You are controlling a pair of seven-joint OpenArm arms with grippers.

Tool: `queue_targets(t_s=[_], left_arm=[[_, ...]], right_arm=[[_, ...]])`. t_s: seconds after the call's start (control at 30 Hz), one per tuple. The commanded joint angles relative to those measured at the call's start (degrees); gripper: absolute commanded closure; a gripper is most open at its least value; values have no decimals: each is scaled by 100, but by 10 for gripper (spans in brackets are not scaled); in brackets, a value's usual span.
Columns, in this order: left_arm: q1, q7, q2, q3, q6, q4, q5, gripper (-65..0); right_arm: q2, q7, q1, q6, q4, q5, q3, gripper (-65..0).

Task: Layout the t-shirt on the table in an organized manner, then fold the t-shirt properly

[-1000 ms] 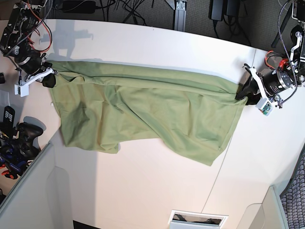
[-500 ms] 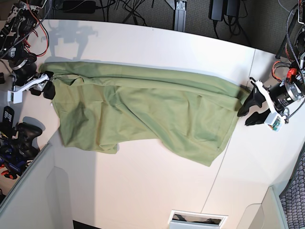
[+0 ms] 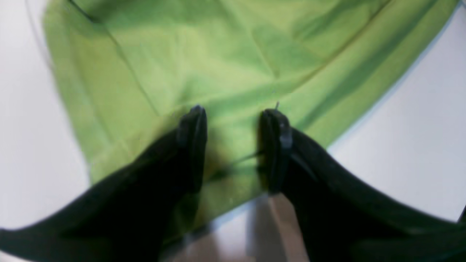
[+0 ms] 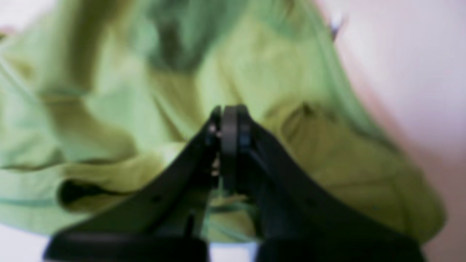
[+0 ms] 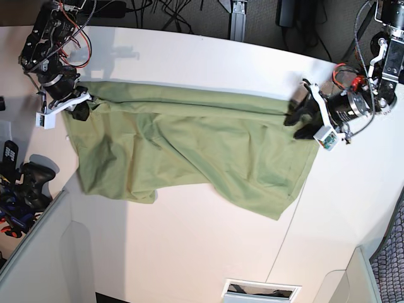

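The soft, wrinkly olive t-shirt (image 5: 189, 151) is lying spread across the smooth white tabletop (image 5: 189, 252). The left hand (image 3: 233, 145) is hovering open-jawed over one corner — the right hand (image 4: 227, 145) is sitting fully closed, fingers together, above the opposite edge.

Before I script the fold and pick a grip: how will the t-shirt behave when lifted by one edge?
Probably floppy: the t-shirt lies wrinkled and creased across the table, so it should drape and sag. Likely light, thin cloth. It may slide on the smooth white top rather than hold its shape.
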Motion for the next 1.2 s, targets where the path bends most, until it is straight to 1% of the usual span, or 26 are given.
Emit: queue_targets(t_s=[0.0,0.07,0.13,0.23,0.33,0.43,0.57,0.7,0.8,1.0,1.17], left_arm=[[-179,-258,-28,-13,-38,-72,-55,-286],[-262,-264,55,-15,-38,-352,-33,-284],[-284,-267,63,-15,-38,-522,-31,-282],[-249,-133,42,-15,-38,-533,-33,-234],[-210,-133,39,-15,-38,-514,-125,-234],[107,-136,-7,-17,-38,-260,-229,-234],[667,-138,-129,-59,-38,352,-275,-234],[1222,-136,-223,-81,-38,1080,-291,-234],[1541,-136,-227,-131,-38,1429,-291,-234],[1814,-136,-225,-293,-38,1759,-291,-234],[1897,-138,-225,-299,-38,1818,-293,-235]], right_arm=[[114,177,87,24,-2,50,7,0],[116,164,85,26,-157,15,-2,0],[118,160,72,24,-273,-57,-2,0],[136,-4,57,26,-348,-44,-7,0],[179,-238,-31,28,-308,229,-7,0],[258,-361,-402,28,-33,498,-4,0],[326,-376,-997,28,568,586,-4,0],[472,-376,-1508,26,1069,616,-4,0],[592,-378,-1827,26,1318,662,-2,0],[745,-402,-2092,24,1563,664,9,0],[750,-391,-2085,24,1572,791,11,0]])
